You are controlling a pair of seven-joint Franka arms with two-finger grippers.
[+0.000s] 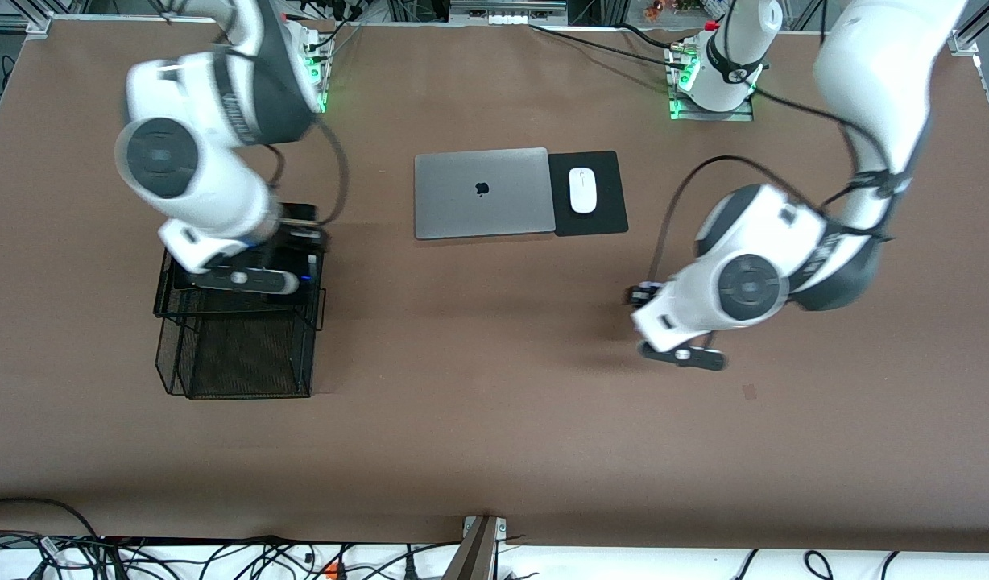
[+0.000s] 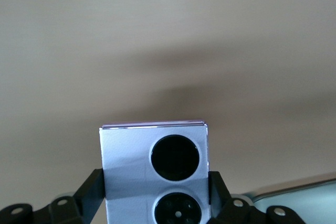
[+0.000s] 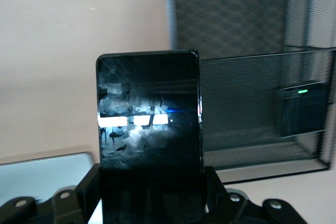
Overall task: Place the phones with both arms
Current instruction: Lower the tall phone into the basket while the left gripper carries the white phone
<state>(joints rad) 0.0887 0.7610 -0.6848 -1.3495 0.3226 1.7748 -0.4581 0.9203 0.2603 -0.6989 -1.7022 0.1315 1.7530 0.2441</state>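
Two Franka arms over a brown table, seen from above in the front view.

Right gripper: hidden under its own wrist in the front view, centre-left of that frame, over the upper tier of a black wire-mesh rack. In the right wrist view, clamped on a long slim black phone, one finger pressed against each long edge. Phone upright in the jaws, glossy screen toward the camera, bright reflections across its middle. Past it in that view, upper right of the frame, the mesh rack with a small black flip phone lying on a tier, a green light on its top edge. Lower left corner of the same frame: a strip of the grey laptop.

Left gripper: at the right of the front view, lower-middle, under its wrist and over bare table, well apart from the rack. In the left wrist view, closed on a small white-lilac square phone, fingers against two opposite edges. Two black circles on the phone's face, one above the other. Plain table surface past it, blurred.

Upper centre of the front view: closed laptop, and just beside it toward the left arm's end a black mouse pad with a white mouse on it.
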